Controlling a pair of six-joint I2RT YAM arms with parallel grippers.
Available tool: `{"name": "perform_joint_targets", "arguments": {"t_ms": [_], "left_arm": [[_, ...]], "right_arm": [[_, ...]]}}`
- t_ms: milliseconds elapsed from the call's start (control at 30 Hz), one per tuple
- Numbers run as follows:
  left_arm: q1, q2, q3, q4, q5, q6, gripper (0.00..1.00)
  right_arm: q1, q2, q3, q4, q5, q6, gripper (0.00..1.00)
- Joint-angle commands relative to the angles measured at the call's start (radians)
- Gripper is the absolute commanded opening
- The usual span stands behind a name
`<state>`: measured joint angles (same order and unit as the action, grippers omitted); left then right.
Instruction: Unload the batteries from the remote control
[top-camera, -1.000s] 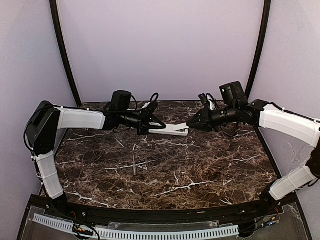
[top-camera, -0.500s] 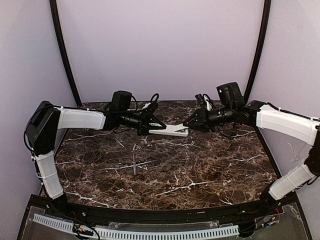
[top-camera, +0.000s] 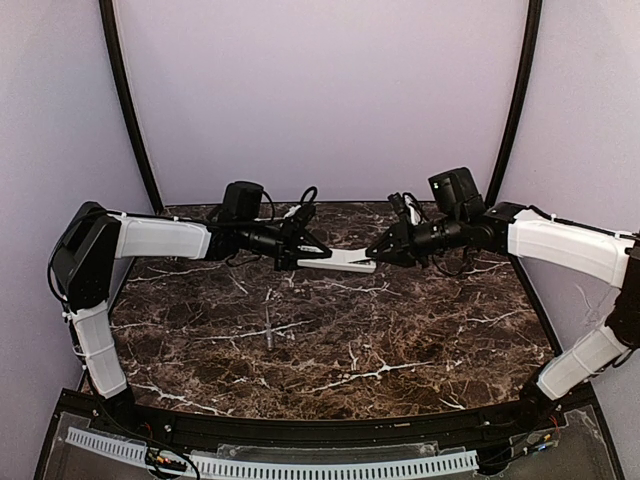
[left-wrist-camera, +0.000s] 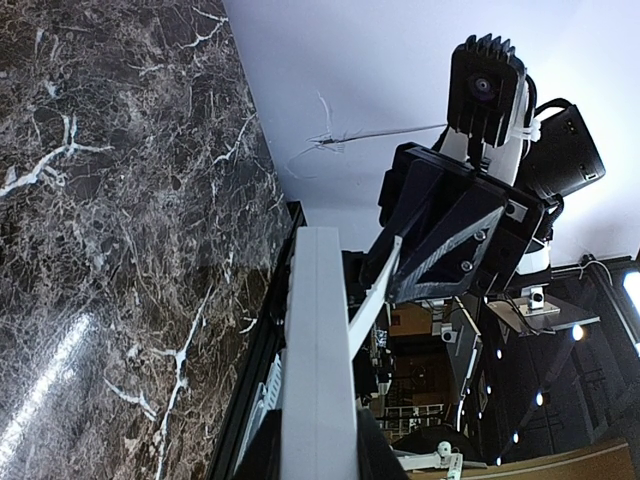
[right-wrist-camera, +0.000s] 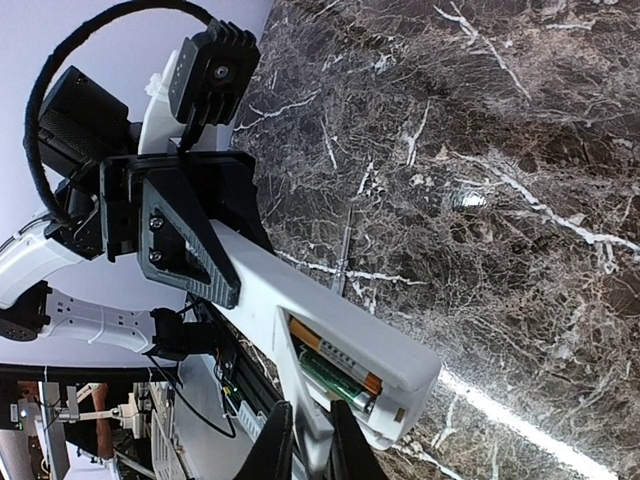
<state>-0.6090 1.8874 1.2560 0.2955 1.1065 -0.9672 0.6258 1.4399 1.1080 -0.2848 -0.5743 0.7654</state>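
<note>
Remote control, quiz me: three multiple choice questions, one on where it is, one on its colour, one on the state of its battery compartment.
1. Where is the remote control?
A. Held above the table by the left gripper
B. Flat on the table
C. Against the back wall

2. What colour is its body?
A. Black
B. White
C. Red

3. Its battery compartment is:
A. Covered
B. Open and empty
C. Open, batteries inside

Answers:
1 A, the top view shows it clamped at one end, clear of the table.
2 B, white in every view.
3 C, the right wrist view shows them in the uncovered bay.
</note>
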Motion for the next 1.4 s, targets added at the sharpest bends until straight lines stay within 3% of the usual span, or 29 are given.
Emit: {"name": "perform_joint_targets", "arguments": {"t_ms": [0, 467, 1000, 1367], "left_arm": [[-0.002, -0.037, 0.023, 0.005, 0.014, 0.021, 0.0], [-0.003, -0.037, 0.023, 0.008, 0.018, 0.018, 0.0], [-0.003, -0.037, 0.023, 0.011, 0.02, 0.016, 0.0], [-0.003, -0.037, 0.017, 0.046, 0.032, -0.013, 0.01]], "right_arm": [[0.003, -0.014, 0.011, -0.007, 0.027, -0.008, 0.12], [-0.015, -0.063, -0.019, -0.018, 0.046, -0.011, 0.11], [-0.032, -0.088, -0.032, 0.013, 0.023, -0.014, 0.0], [-0.064, -0.133, -0.073, 0.013, 0.001, -0.009, 0.0]]}}
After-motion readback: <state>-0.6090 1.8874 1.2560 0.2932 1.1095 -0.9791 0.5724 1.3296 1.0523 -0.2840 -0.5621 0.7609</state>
